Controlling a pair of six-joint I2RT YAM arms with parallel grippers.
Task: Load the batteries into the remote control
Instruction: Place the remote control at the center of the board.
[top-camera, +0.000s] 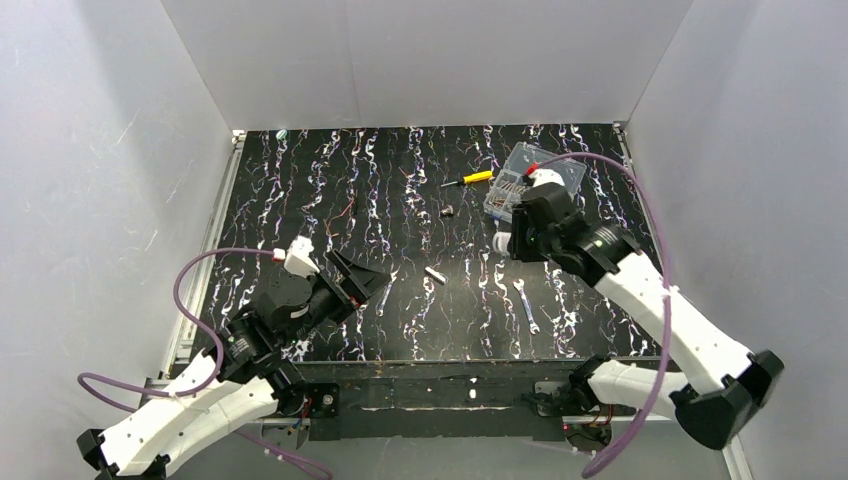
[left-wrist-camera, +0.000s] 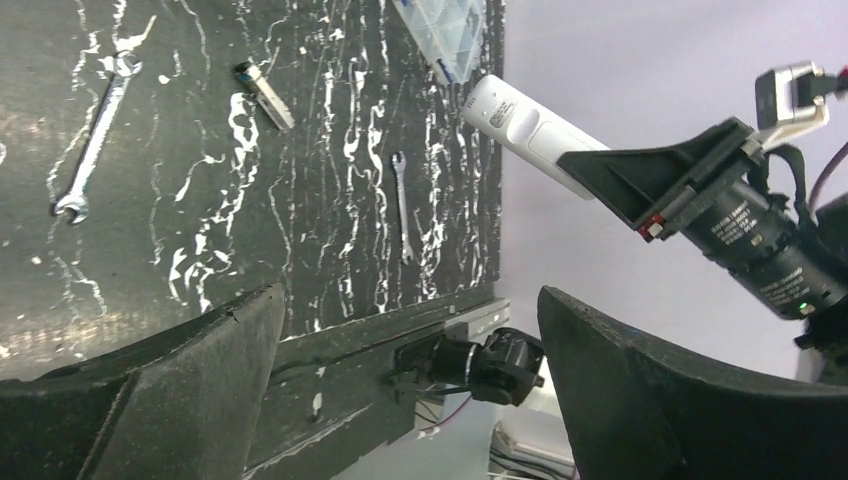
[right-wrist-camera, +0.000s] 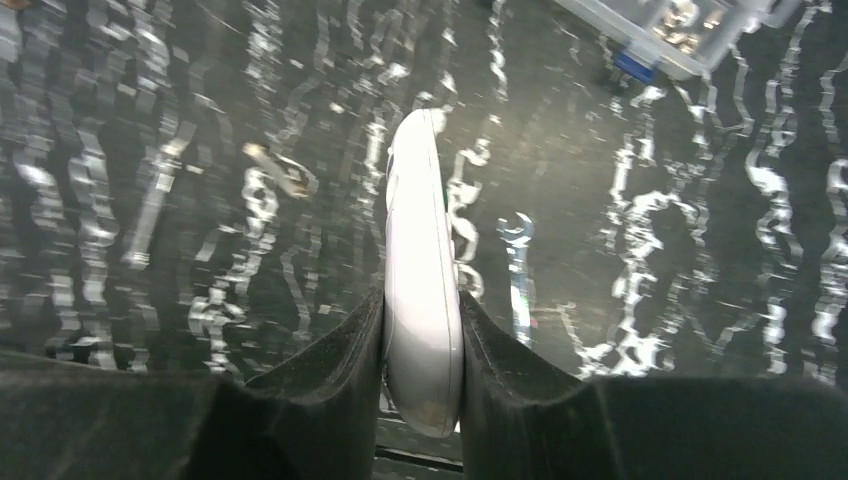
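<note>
White plastic, slim: the remote control (right-wrist-camera: 422, 250) is pinched in the right gripper (right-wrist-camera: 421, 305), right of centre in the top view, lifted off the table (top-camera: 330, 180). Both black fingers (right-wrist-camera: 330, 370) press on its sides near one end. The rounded far end sticks out free ahead of them. Jaws part-way closed, only as wide as the handset. In the left wrist view the remote slants across the upper middle against the white wall, with nothing touching its free end.

One battery (top-camera: 435, 273), a small slim cylinder, lies on the table at centre of the top view, apart from both grippers. A small dark piece (top-camera: 448, 211) lies above it, too small to identify.

A wrench (top-camera: 527, 305) lies below the right gripper, near the table's front edge. A second wrench (left-wrist-camera: 95, 140) shows at upper left of the left wrist view. The clear compartment box (top-camera: 540, 175) sits in the upper right corner, close to the right wall and just behind the right gripper. The yellow-handled screwdriver (top-camera: 470, 179) lies just left of the box.

Open room: the widest bare stretch of the black, white-streaked surface is at upper left and upper centre of the top view. White walls close off the left, back and right.

Left gripper (top-camera: 362, 278) hangs at lower left of the top view. Jaws spread wide, holding nothing.
</note>
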